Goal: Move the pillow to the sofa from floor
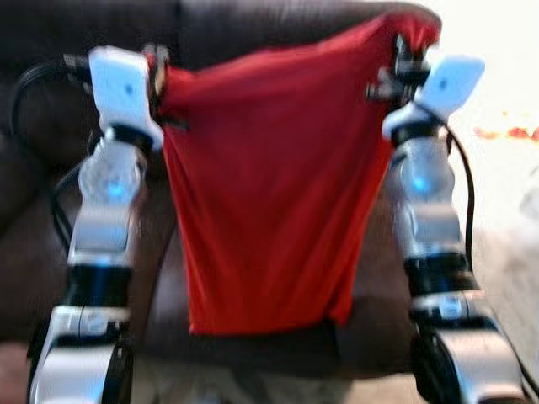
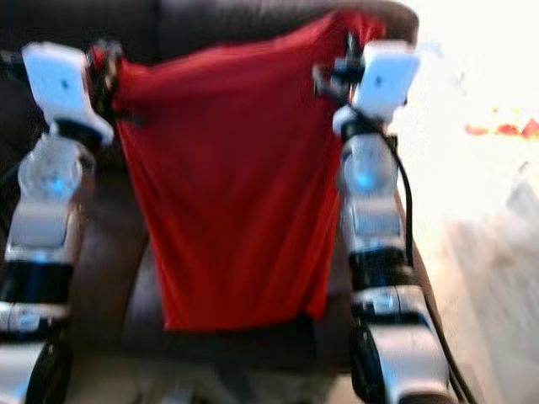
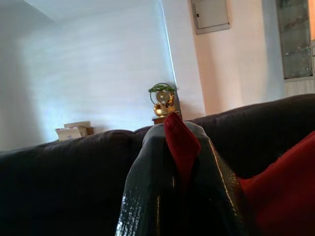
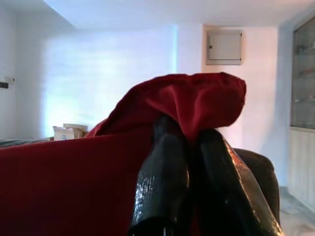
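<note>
Pillow: I see the red pillow [image 1: 265, 202] hanging flat and limp like an empty cover, stretched between my two grippers by its upper corners, its lower edge loose in front of the sofa seat.
Pillow look: plain red cloth, slack, with folds running down from each pinched corner; the head views are blurred.
Left gripper: my left gripper [image 3: 181, 162] has its jaws pressed together on one upper corner, a small red tip of cloth sticking up between the black fingers [image 3: 147, 187].
Right gripper: my right gripper [image 4: 189, 157] has its jaws closed on the other upper corner, and the cloth bunches in a lump over the fingertips.
Sofa: the dark brown sofa [image 1: 50, 219] stands just beyond both sets of jaws, its backrest behind the hanging cloth.
Head views: both silver arms raised, the pillow spanning the gap between them, pale floor [image 1: 505, 202] off to the right.
Wrist views: past the jaws, a white wall [image 3: 98, 73], a small green and gold ornament [image 3: 162, 98], a wall panel [image 4: 224, 47] and a glass cabinet [image 3: 295, 39].
</note>
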Controlling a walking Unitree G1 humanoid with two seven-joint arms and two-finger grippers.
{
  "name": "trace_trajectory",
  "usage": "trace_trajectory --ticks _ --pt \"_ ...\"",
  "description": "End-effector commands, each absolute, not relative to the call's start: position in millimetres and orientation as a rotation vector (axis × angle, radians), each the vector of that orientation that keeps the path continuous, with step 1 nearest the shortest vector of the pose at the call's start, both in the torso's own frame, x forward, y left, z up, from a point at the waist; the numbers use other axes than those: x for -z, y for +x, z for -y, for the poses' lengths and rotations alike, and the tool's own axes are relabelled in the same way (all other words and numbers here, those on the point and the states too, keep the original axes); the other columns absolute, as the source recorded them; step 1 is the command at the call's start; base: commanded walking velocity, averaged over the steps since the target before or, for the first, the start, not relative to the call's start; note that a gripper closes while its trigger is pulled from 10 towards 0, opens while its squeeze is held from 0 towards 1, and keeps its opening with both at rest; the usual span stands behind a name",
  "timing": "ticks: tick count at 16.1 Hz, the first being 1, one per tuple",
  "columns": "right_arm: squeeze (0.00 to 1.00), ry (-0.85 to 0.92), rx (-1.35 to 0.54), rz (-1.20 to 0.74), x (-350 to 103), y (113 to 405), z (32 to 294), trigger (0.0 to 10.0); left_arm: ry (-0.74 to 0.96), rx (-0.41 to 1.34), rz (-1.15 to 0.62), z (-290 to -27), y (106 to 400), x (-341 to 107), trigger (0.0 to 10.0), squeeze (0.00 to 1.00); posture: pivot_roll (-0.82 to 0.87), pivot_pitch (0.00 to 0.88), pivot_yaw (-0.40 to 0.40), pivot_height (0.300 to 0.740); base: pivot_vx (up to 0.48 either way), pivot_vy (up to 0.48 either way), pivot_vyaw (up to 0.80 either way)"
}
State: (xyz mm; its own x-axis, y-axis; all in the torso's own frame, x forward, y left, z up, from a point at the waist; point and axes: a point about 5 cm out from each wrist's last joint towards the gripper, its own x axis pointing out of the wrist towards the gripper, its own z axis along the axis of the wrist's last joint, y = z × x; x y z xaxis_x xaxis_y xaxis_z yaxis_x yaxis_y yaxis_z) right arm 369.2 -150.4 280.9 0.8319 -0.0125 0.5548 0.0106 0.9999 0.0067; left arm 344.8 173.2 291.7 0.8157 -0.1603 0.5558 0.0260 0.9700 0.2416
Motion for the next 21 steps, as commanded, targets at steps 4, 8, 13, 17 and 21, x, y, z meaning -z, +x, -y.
trace_trajectory --ticks 4,8,13,17,21 --pt "0.0 0.038 0.069 0.57 -272.8 369.3 162.7 10.0 0.275 0.223 0.516 -160.2 348.1 -276.2 10.0 0.0 0.12 0.034 -0.048 0.74 0.175 0.0 0.0" --pt "0.0 0.024 0.071 0.462 -242.5 371.8 161.2 10.0 0.369 0.267 0.376 -158.1 351.7 -244.8 10.0 0.0 0.12 0.038 -0.048 0.74 0.0 0.0 0.0" --pt "0.0 0.011 0.051 0.318 -205.9 377.7 158.2 10.0 0.415 0.203 0.228 -172.4 364.4 -212.3 10.0 0.0 0.13 0.046 -0.054 0.74 0.0 0.0 0.0" --pt "0.0 -0.008 0.049 0.222 -176.4 373.5 159.0 10.0 0.395 0.184 0.154 -172.6 369.0 -189.5 10.0 0.0 0.12 0.054 -0.054 0.74 0.0 0.0 0.0" --pt "0.0 -0.02 0.046 0.188 -163.6 371.0 159.2 10.0 0.384 0.136 0.145 -177.3 371.1 -182.4 10.0 0.02 0.12 0.056 -0.052 0.74 0.0 0.0 0.0"
